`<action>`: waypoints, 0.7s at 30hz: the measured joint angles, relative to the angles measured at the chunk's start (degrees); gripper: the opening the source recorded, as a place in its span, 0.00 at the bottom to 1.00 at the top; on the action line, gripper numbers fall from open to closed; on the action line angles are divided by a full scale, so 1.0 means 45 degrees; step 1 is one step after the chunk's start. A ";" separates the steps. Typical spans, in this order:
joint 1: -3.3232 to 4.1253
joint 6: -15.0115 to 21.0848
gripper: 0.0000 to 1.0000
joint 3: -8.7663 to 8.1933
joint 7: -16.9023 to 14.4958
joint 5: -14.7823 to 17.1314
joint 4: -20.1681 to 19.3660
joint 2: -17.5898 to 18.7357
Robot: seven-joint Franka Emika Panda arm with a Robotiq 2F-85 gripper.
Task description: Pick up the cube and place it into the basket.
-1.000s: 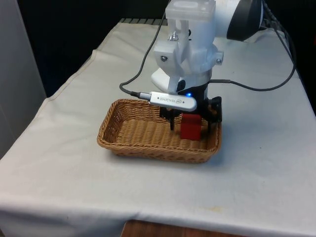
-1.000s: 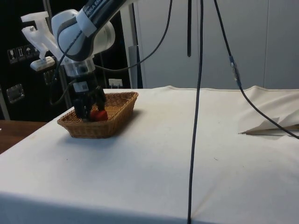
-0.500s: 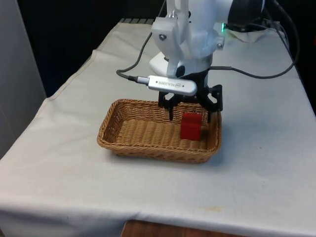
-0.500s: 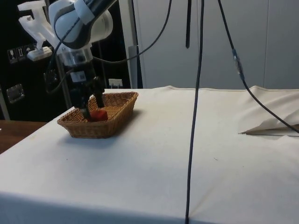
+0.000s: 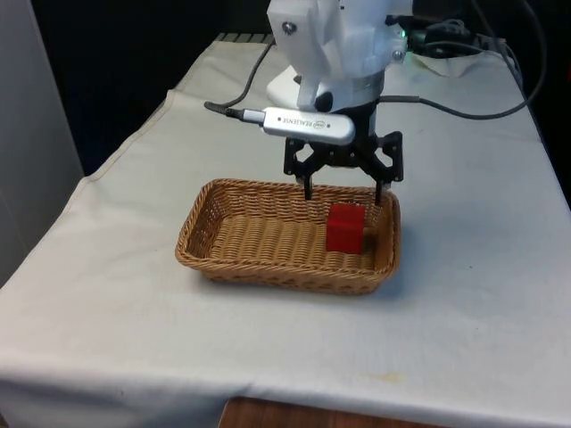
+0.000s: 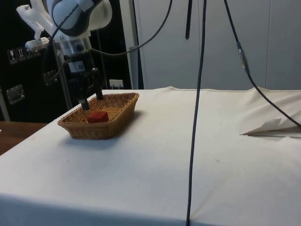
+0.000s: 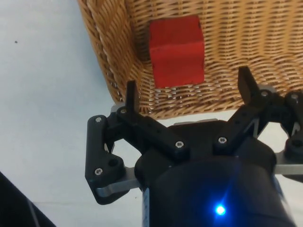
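Note:
The red cube (image 5: 345, 227) (image 6: 98, 116) (image 7: 176, 50) rests on the floor of the wicker basket (image 5: 217, 252) (image 6: 120, 113) (image 7: 106, 52), toward the front view's right end and close to that end wall. My gripper (image 5: 343, 193) (image 6: 91, 100) (image 7: 187, 88) hangs open just above the cube, its black fingers spread wider than the cube and touching nothing. The fingertips stand about level with the basket's rim.
Black cables (image 6: 195, 108) hang down across the side view. A cable (image 5: 464, 159) trails over the white cloth behind the basket. Folded cloth (image 6: 273, 127) lies at the side view's right.
My gripper has risen straight up out of the basket. The cube stays on the basket floor.

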 measured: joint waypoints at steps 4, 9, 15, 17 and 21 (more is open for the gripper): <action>0.0000 -0.0127 1.00 -0.0025 0.0000 0.0000 0.0000 -0.0153; 0.0000 -0.0255 1.00 -0.0051 0.0000 0.0000 0.0013 -0.0293; 0.0000 -0.0458 1.00 -0.0102 -0.0013 0.0000 0.0013 -0.0497; 0.0013 -0.0484 1.00 -0.0115 -0.0013 0.0000 0.0013 -0.0535; 0.0000 -0.0675 1.00 -0.0166 -0.0013 -0.0013 0.0013 -0.0738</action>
